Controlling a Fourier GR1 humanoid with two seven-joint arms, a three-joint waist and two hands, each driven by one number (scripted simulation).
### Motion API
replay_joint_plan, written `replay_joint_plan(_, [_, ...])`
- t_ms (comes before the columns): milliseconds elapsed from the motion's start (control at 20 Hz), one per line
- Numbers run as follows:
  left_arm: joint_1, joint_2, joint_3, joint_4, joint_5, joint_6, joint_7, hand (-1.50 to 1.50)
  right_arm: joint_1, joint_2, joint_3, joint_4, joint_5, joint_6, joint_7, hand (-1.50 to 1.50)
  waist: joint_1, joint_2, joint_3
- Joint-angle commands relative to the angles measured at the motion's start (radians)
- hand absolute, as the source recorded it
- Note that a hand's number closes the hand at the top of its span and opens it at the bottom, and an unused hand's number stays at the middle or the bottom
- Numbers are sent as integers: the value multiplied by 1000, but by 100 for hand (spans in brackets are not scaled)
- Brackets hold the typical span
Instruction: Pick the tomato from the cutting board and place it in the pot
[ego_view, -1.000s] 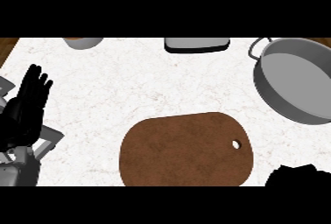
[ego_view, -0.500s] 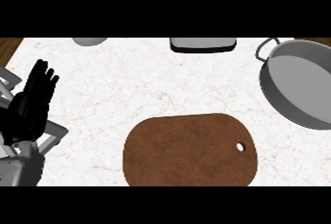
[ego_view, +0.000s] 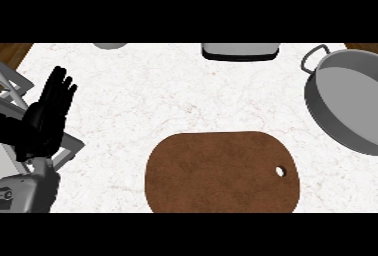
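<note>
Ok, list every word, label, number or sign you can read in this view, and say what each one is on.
None: no readable text in the head view.
Cutting board: plain brown, only a small hole, no lettering.
Pot: plain grey, no mark.
Left hand: black, no label.
Grey forearm: a small round mark at the picture's left edge, too small to read as text.
Counter: marbled pattern only.

One brown cutting board (ego_view: 221, 172) lies at about six o'clock on the white counter (ego_view: 170, 95). One grey pot (ego_view: 347, 100) sits at three o'clock, with one loop handle showing. One black-rimmed dish (ego_view: 240, 51) is cut by the edge at twelve o'clock, and one small grey object (ego_view: 110, 45) at eleven. One hand (ego_view: 46, 120) shows at nine o'clock.
</note>
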Motion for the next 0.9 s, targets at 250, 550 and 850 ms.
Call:
replay_joint_plan(250, [-26,-13,-20,-19,-25,15,24,0,-194,15,62,297,315,-227,-142,150,28,9,1])
replay_joint_plan(550, [-43,0,-8,-10,-5,-12,36,0,-437,62,156,662,492,-351,-240,150,41,10,1])
replay_joint_plan(850, [-61,-13,-5,41,-9,-16,-9,0,-635,126,196,1011,568,-348,-321,150,47,16,2])
